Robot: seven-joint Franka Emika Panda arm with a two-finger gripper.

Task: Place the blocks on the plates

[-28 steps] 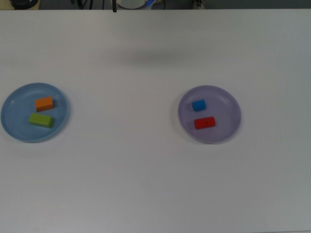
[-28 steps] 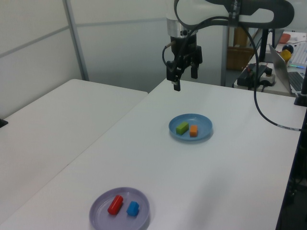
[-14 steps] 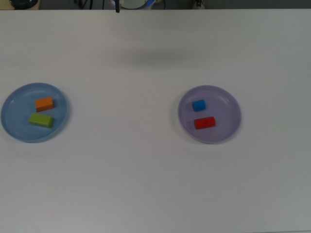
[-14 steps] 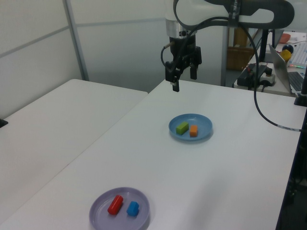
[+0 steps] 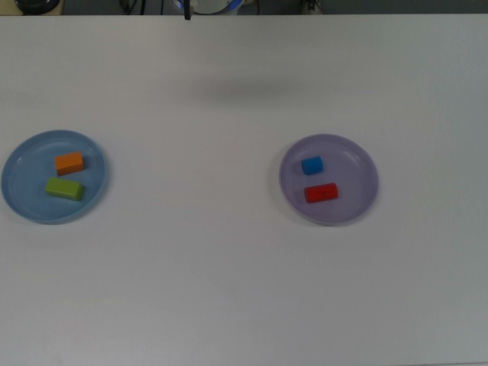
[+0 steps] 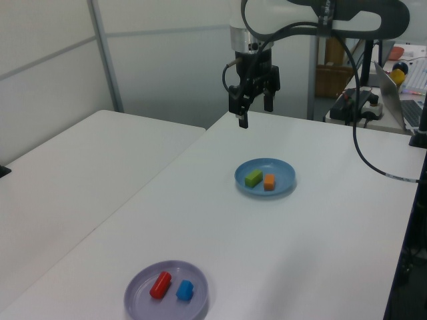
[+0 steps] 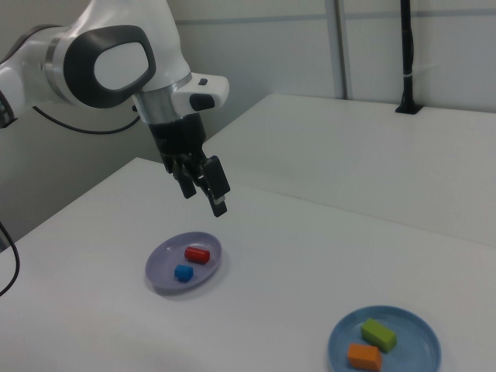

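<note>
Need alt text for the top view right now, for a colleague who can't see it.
Two plates on a white table: a blue plate at the top view's left holds an orange block and a green block; a purple plate holds a blue block and a red block.

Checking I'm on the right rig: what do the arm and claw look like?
Glossy white rounded arm with dark grey joint bands and caps. The claw is black, with two slim black fingers. Black cables loop beside the wrist and trail from the arm.
</note>
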